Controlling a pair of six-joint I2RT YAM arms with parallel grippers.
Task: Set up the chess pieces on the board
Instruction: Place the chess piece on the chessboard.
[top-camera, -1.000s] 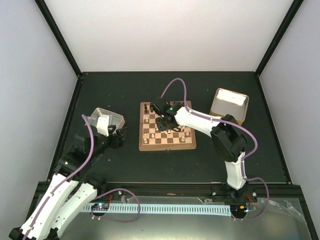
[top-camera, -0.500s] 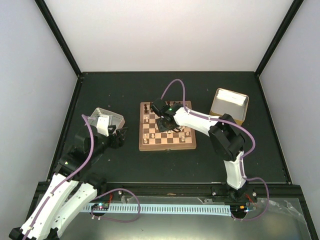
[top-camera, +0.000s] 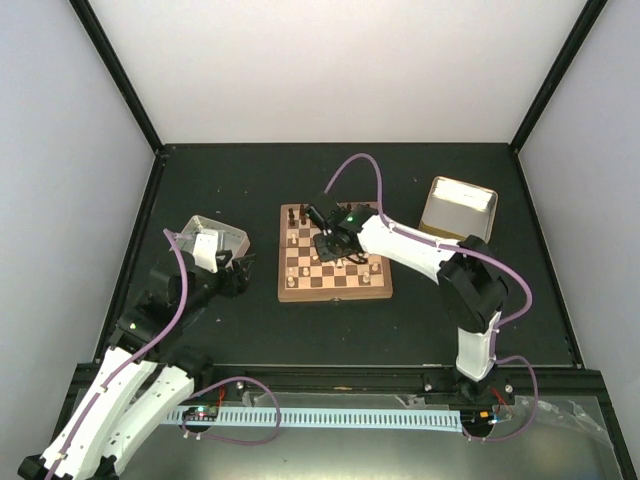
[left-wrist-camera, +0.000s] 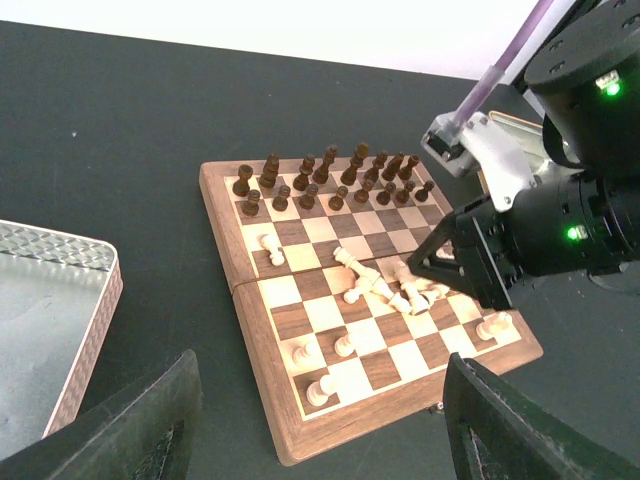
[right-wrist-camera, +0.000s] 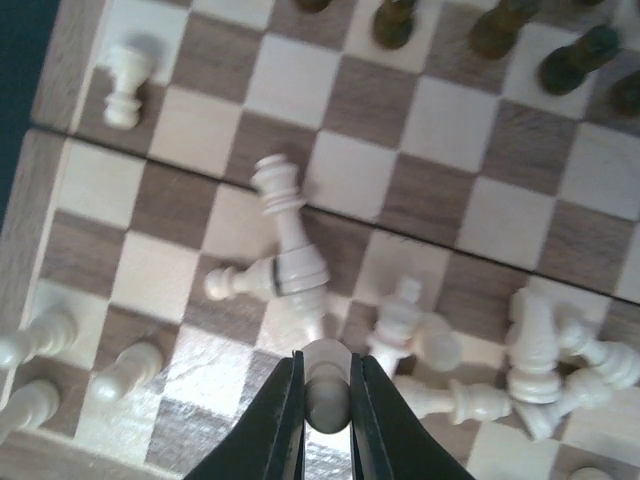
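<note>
Dark counter, white walls around. At its middle, the board carries toppled pale chess pieces. A tall piece lies flat, head pointing far. The right pincer is clamped on one pale piece. The left pincer stands apart, left of the board.
</note>
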